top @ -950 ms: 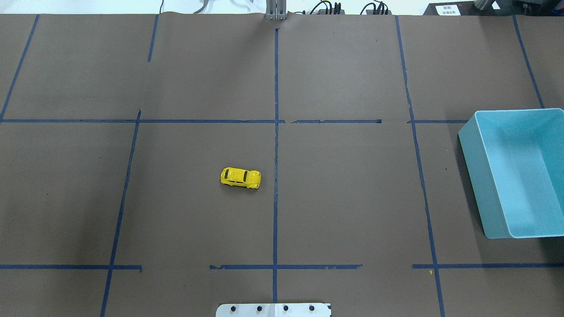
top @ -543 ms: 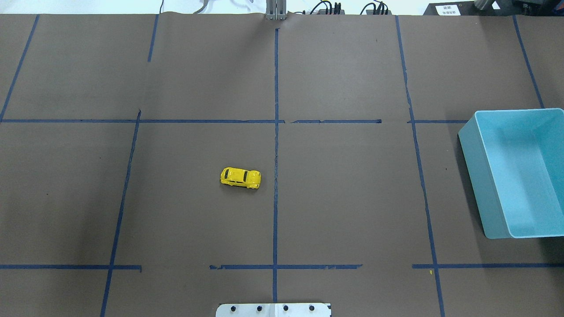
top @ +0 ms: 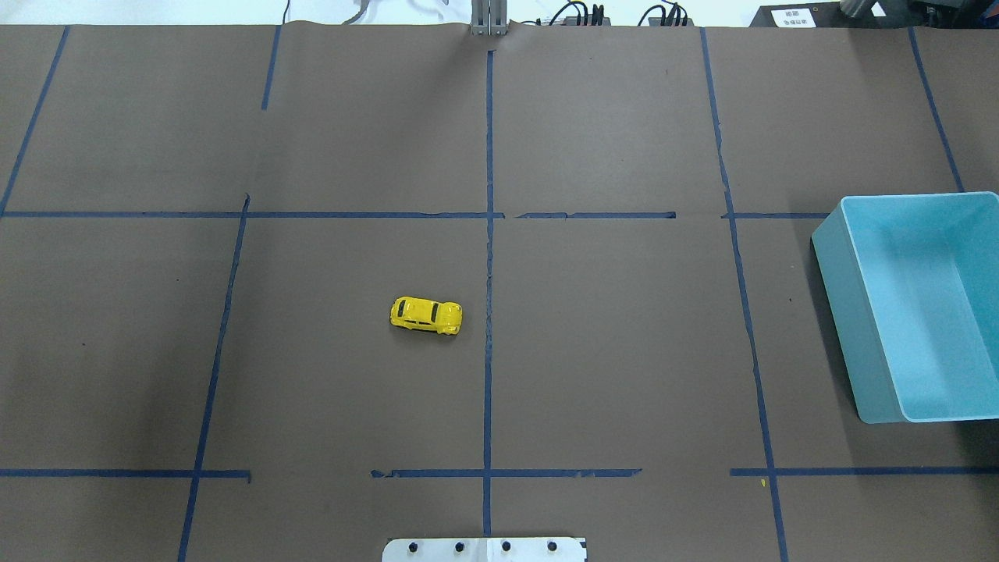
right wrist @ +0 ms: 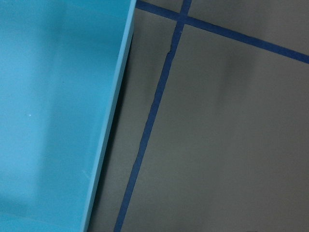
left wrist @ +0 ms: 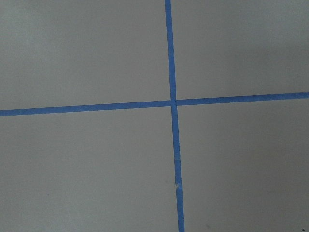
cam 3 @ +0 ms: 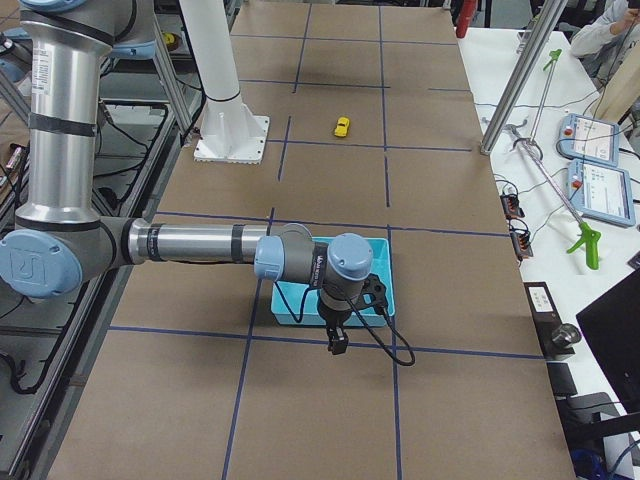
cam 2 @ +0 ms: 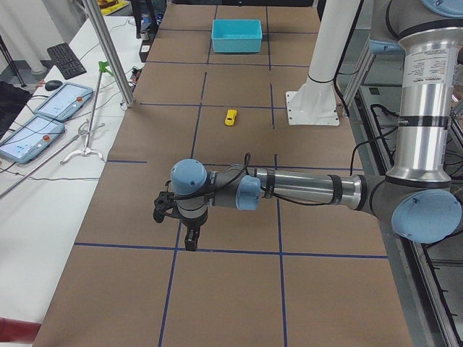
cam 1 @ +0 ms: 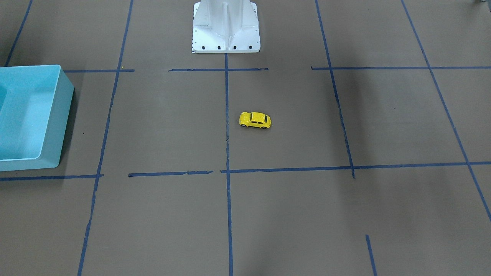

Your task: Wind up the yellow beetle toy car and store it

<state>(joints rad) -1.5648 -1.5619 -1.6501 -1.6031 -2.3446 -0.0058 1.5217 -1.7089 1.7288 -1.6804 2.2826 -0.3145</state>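
The yellow beetle toy car (top: 426, 315) stands on its wheels on the brown table cover, just left of the centre tape line. It also shows in the front view (cam 1: 255, 120), the left side view (cam 2: 231, 117) and the right side view (cam 3: 342, 126). My left gripper (cam 2: 189, 242) hangs over the table's left end, far from the car, and I cannot tell whether it is open or shut. My right gripper (cam 3: 337, 345) hangs beside the light blue bin (cam 3: 298, 305), and I cannot tell its state either. Neither wrist view shows the car or any fingers.
The light blue bin (top: 847, 312) sits at the table's right side with nothing visible inside; it also shows in the front view (cam 1: 64, 115) and the right wrist view (right wrist: 58, 121). The white robot base (cam 1: 226, 27) stands behind the car. Blue tape lines (left wrist: 173, 102) cross the table.
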